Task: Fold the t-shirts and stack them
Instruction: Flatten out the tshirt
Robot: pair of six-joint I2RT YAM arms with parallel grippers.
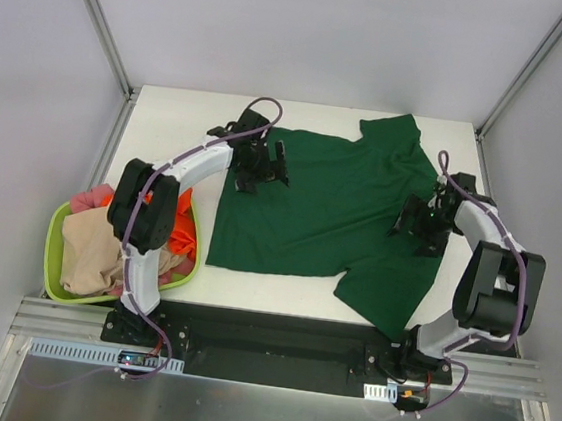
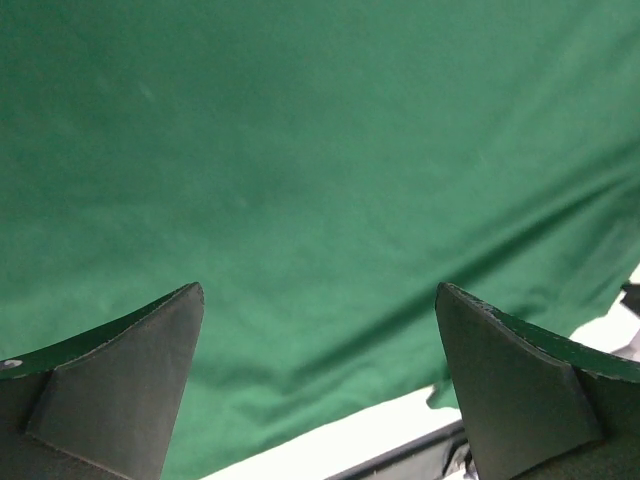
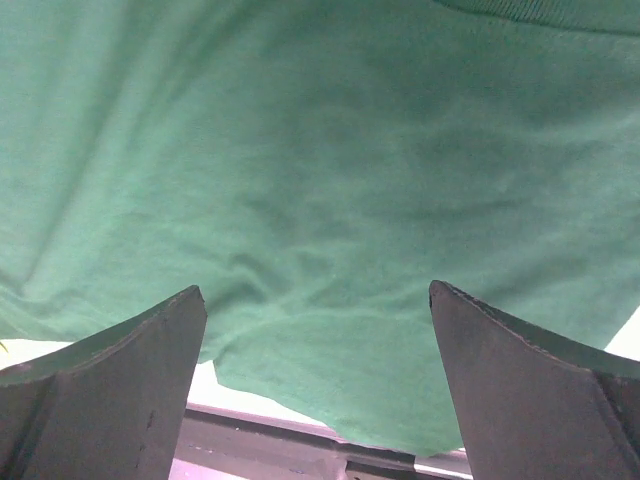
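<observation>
On the table (image 1: 170,118), centre: spread t-shirt (image 1: 311,214). Just left of it, at the near edge: basket (image 1: 52,247) holding bunched t-shirts (image 1: 91,251), apparently three.

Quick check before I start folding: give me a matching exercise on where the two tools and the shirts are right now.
Column 1
1. dark green t-shirt
2. beige shirt
3. left tool
4. right tool

Column 2
a. open, above the left side of the green cloth
b. bunched in the lime-green basket
c. open, above the right side of the green cloth
d. spread out on the table

Pairs: 1-d, 2-b, 3-a, 4-c
</observation>
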